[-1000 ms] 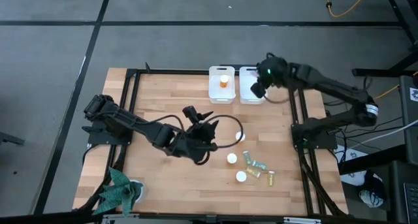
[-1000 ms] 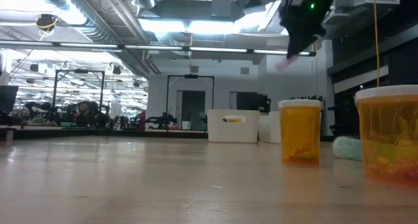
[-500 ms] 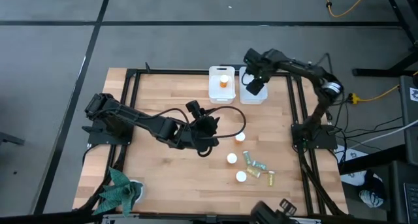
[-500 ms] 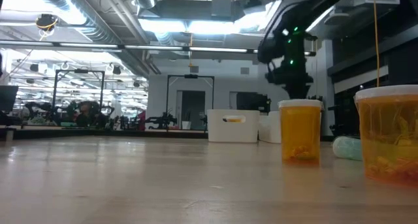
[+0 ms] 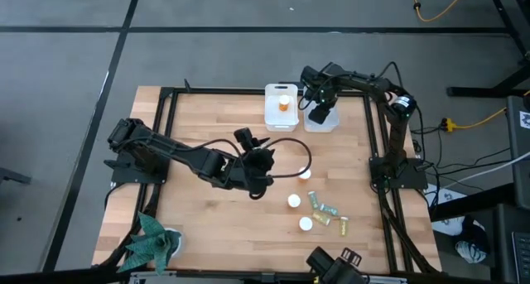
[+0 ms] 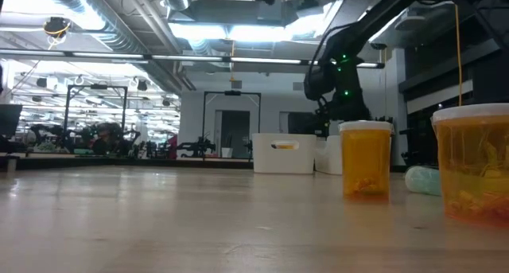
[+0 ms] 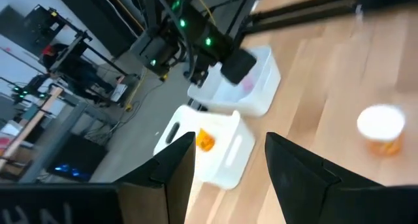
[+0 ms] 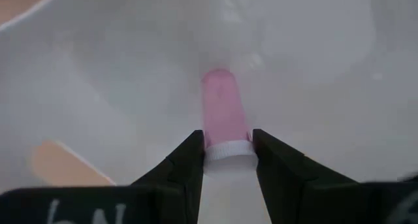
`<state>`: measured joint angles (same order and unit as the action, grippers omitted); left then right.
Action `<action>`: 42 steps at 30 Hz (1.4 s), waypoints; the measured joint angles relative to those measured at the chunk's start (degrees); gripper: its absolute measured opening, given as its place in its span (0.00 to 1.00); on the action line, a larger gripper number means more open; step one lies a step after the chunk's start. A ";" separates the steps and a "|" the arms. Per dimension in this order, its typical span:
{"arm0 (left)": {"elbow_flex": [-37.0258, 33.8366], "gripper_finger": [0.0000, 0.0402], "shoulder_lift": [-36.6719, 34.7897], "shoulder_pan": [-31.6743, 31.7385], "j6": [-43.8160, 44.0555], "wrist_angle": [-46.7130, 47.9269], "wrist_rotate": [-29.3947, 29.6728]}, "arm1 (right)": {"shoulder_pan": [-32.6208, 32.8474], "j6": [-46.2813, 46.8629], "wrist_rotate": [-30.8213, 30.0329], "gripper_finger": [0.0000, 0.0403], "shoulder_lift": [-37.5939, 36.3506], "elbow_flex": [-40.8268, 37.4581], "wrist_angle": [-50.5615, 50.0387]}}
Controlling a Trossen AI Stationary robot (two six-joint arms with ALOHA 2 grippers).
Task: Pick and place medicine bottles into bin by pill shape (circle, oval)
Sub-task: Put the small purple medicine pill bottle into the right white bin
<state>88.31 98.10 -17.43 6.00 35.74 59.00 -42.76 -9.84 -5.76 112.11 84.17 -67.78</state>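
Since the earlier frames the right arm has folded back toward the rear edge of the tabletop (image 5: 207,118), carrying its tool down into the right bin (image 5: 320,118); the left arm has barely shifted. Right tool (image 8: 227,160): fingers closed on the pink bottle (image 8: 224,123), gripping just above its white cap, cap end toward the wrist and long axis pointing away from it, down into the white bin interior. Right arm: bent sharply at the elbow near the right rear corner, forearm running left along the rear rail. Left bin (image 5: 281,107): touching the right bin's left side and holding one orange bottle (image 5: 284,103). Left arm: stretched from the left edge toward mid-table, with the left tool (image 7: 225,159) spread apart and empty, aimed at the two bins. Open wood lies between the left tool and the bins. Remaining bottles: three white-capped ones (image 5: 293,200) and a cluster of small translucent ones (image 5: 325,211) lying flat, all right of centre toward the front, clear of both arms. A green potted plant sits at the front left corner
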 joint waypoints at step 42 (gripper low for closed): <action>-0.07 0.44 0.02 12.33 1.60 17.85 -2.97 | 0.02 -2.24 -0.19 0.39 -0.02 -0.12 -1.50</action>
<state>88.25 98.13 -5.10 7.60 53.58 56.03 -42.74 -12.08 -5.95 112.09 84.05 -69.28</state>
